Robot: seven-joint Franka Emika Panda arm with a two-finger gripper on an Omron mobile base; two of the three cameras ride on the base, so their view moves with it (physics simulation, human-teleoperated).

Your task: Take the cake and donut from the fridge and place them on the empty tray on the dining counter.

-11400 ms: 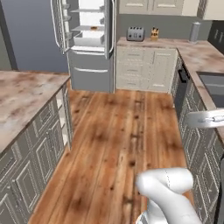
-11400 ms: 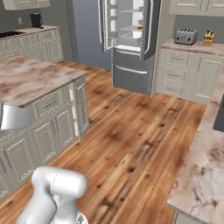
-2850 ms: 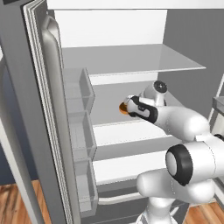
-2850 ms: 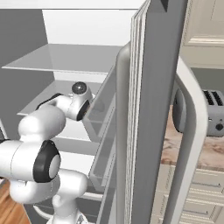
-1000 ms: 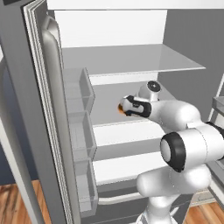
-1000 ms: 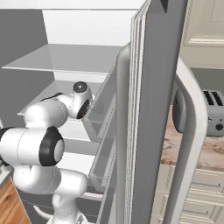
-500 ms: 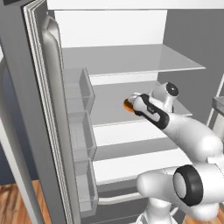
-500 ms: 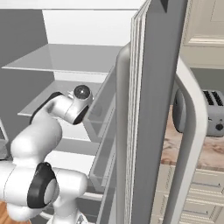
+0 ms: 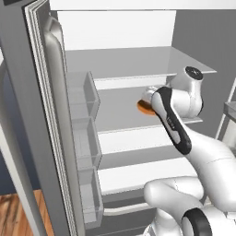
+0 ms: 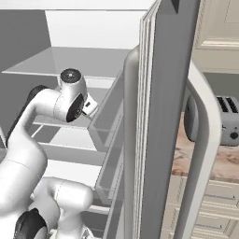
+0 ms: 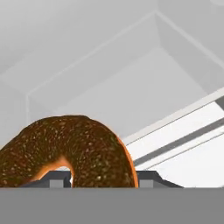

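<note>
Left base view shows the fridge (image 9: 124, 60) standing open, white inside, with glass shelves and a row of clear door bins (image 9: 85, 133) along the left door (image 9: 41, 115); the white arm (image 9: 184, 138) reaches up from the lower right and bends in over the middle shelf (image 9: 115, 115), and at its tip a sliver of the donut (image 9: 145, 107) peeks out, orange-brown, just above that shelf; in the hand view the donut (image 11: 74, 153) sits right at the bottom edge, dark brown with pale flecks and an orange inner rim, lying roughly flat with one side of its ring between the two dark fingertips (image 11: 146, 178) of the end effector (image 11: 103, 180), which pinches the ring from inside the hole and from outside; behind it lie the white back wall and shelf edges of the fridge; in the right base view the arm's wrist (image 10: 70, 100) hangs inside the compartment beside the right door (image 10: 163, 116), with a toaster (image 10: 226, 119) on the counter (image 10: 200, 161) beyond.
</note>
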